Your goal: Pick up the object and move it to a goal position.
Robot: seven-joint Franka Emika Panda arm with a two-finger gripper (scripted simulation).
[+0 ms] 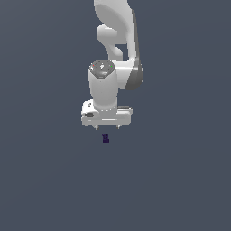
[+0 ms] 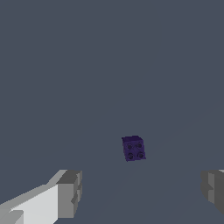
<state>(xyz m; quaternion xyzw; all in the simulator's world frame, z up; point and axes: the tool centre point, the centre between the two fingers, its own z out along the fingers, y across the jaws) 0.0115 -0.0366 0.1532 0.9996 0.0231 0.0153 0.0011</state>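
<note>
We see the object [image 1: 106,138], a small dark purple studded block, lying alone on the grey bench [image 1: 40,180], apart from the gripper [image 1: 107,127] and not yet grasped, well away from any visible edge. We judge the gripper is held spread wide, empty, so both fingers [image 2: 70,192] can straddle the block. The arm reaches downward, wrist vertical, gripper pointing at the bench.
</note>
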